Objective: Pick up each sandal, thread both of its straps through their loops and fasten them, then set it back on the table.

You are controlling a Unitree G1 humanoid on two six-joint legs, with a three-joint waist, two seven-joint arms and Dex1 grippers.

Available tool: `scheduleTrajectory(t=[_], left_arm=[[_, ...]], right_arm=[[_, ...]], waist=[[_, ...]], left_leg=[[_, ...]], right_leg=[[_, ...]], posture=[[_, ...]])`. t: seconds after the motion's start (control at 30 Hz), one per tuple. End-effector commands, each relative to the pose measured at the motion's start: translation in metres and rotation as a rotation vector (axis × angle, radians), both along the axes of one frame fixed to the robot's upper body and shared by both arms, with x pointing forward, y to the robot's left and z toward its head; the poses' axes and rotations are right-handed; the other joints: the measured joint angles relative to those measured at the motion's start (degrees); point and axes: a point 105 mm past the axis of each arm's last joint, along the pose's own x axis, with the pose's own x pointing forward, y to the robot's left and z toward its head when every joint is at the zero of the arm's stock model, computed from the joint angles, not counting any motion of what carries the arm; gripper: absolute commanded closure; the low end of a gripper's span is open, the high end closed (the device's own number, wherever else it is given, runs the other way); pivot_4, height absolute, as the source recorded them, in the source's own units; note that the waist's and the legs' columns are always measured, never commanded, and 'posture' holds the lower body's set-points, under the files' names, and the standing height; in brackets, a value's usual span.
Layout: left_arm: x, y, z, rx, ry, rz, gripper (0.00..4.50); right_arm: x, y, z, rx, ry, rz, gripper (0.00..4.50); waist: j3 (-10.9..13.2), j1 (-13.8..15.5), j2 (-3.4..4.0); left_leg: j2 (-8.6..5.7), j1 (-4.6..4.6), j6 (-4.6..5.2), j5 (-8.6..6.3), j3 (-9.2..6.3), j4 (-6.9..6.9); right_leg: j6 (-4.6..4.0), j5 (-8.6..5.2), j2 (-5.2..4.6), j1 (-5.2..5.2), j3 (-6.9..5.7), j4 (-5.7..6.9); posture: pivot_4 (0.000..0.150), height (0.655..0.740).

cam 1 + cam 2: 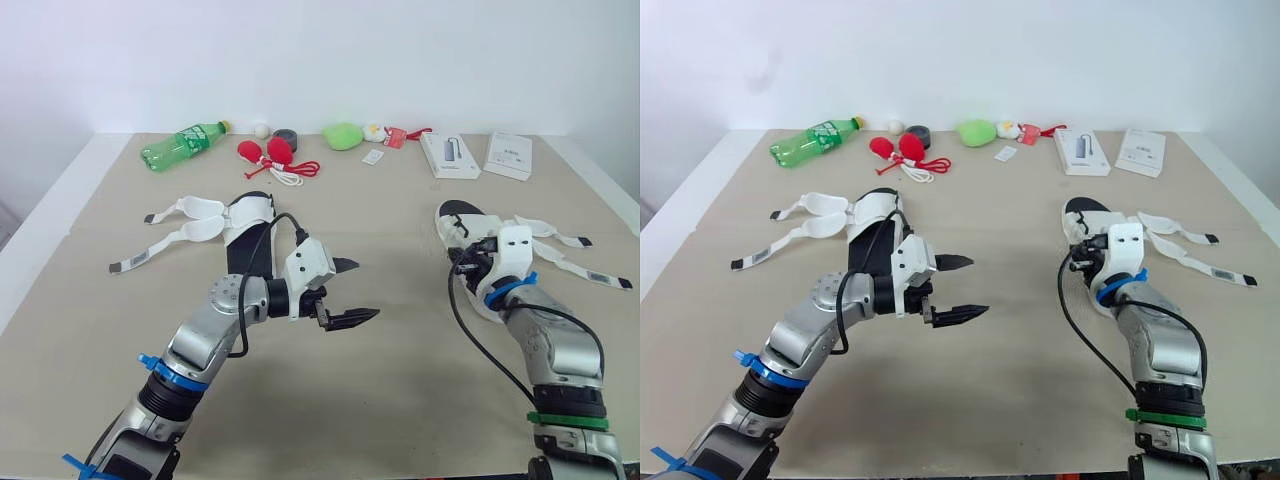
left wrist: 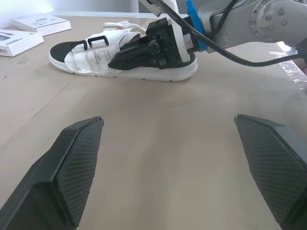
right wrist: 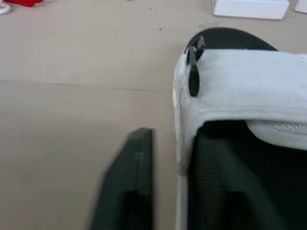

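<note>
1. A beige table (image 1: 380, 390) is standing against a plain white wall (image 1: 320, 60), and both arms are reaching out over it.
2. The left gripper (image 1: 367, 289) is hovering above bare table near the middle, with its two black fingers spread wide apart and gripping nothing.
3. Just beyond that arm, the left sandal (image 1: 250, 213) is lying flat on the table, with white bands over a black footbed. Its two white straps (image 1: 190, 209) are lying unfastened and trailing out toward the robot's left.
4. The right gripper (image 1: 466, 260) is sitting low at the near part of the right sandal (image 1: 458, 213). I cannot tell whether it is clamping the sandal or only resting against it.
5. That sandal is also lying on the table with its toe pointing toward the wall. Its two loose straps (image 1: 560, 236) are spreading out toward the robot's right, and they are not passing through the black loops (image 2: 96, 41) standing along the band's other side.
6. Farther out, a row of objects is sitting along the table's far edge:
   - a green plastic bottle (image 1: 183, 145) lying on its side at the left
   - a small white ball (image 1: 261, 130)
   - a roll of black tape (image 1: 286, 137)
   - a red object with a red-and-white cord (image 1: 270, 152)
   - a soft green lump (image 1: 343, 135)
   - a small toy (image 1: 375, 131) beside a red tag (image 1: 398, 137)
   - a little white packet (image 1: 373, 157)
7. Two white boxes, one (image 1: 449, 155) just beside the other (image 1: 508, 155), are resting at the right end of that row, just beyond the right sandal's toe.
</note>
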Motion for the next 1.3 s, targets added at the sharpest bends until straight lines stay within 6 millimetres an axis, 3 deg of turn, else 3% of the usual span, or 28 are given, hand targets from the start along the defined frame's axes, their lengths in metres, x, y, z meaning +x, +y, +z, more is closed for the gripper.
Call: scheduleTrajectory(t=[0.03, 0.3, 0.43, 0.57, 0.67, 0.87, 1.03, 1.17, 1.3], left_arm=[[-0.005, -0.002, 0.009, -0.019, -0.035, -0.011, 0.0], [-0.007, -0.003, 0.01, -0.028, -0.028, -0.015, 0.0], [-0.001, 0.012, 0.013, -0.036, -0.021, -0.027, 0.0], [0.0, 0.025, 0.013, -0.021, -0.033, -0.061, 0.0], [-0.002, 0.032, 0.016, -0.017, -0.04, -0.108, 0.0], [-0.012, 0.042, 0.017, 0.0, -0.043, -0.209, 0.0], [-0.028, 0.043, 0.011, 0.037, -0.044, -0.284, 0.0], [-0.037, 0.045, 0.006, 0.057, -0.027, -0.306, 0.0], [-0.035, 0.049, 0.003, 0.064, -0.017, -0.275, 0.0]], right_arm=[[0.004, 0.002, 0.016, -0.012, -0.067, 0.011, 4.36], [0.003, 0.003, 0.015, -0.036, -0.074, 0.039, 4.36], [-0.02, 0.048, 0.024, -0.136, -0.116, 0.416, 4.36], [-0.055, 0.079, 0.018, -0.228, -0.084, 0.768, 4.36], [-0.084, 0.09, 0.011, -0.301, -0.046, 1.002, 4.36], [-0.118, 0.094, 0.012, -0.371, -0.042, 1.311, 4.36], [-0.136, 0.085, 0.005, -0.441, 0.008, 1.496, 4.36], [-0.144, 0.079, -0.003, -0.488, 0.04, 1.569, 4.36], [-0.138, 0.078, -0.007, -0.488, 0.029, 1.553, 4.36]], waist=[[0.0, 0.0, 0.0], [0.0, 0.0, 0.0], [0.01, -0.08, 0.02], [0.05, -0.02, 0.08], [0.05, 0.04, 0.08], [0.07, 0.07, 0.04], [0.08, 0.08, 0.03], [0.08, 0.09, 0.03], [0.08, 0.1, 0.03]], left_leg=[[0.0, 0.0, 0.0, 0.0, 0.0, 0.0], [0.01, -0.01, 0.0, 0.0, 0.02, 0.0], [0.01, -0.03, 0.0, 0.0, 0.02, -0.02], [0.13, -0.02, 0.07, -0.05, 0.0, -0.04], [0.14, -0.03, 0.07, -0.05, -0.03, -0.05], [0.1, -0.02, 0.06, -0.05, 0.01, 0.0], [0.1, -0.01, 0.06, -0.05, 0.02, 0.01], [0.1, -0.01, 0.06, -0.06, 0.01, 0.0], [0.11, 0.02, 0.05, -0.05, 0.0, 0.01]], right_leg=[[0.0, 0.0, 0.0, 0.0, 0.0, 0.0], [0.0, 0.0, 0.01, -0.02, 0.02, 0.0], [0.0, -0.01, 0.04, -0.06, 0.02, 0.0], [-0.06, -0.05, 0.21, -0.09, 0.05, 0.0], [-0.08, -0.07, 0.22, -0.09, 0.0, 0.0], [-0.27, -0.18, 0.12, -0.08, 0.01, 0.0], [-0.29, -0.18, 0.1, -0.06, 0.01, 0.0], [-0.32, -0.21, 0.08, -0.07, -0.01, 0.0], [-0.35, -0.19, 0.08, -0.04, -0.03, 0.0]], posture=[[0.15, 0.74], [0.15, 0.74], [0.15, 0.74], [0.15, 0.74], [0.15, 0.74], [0.15, 0.74], [0.15, 0.74], [0.15, 0.74], [0.15, 0.74]])
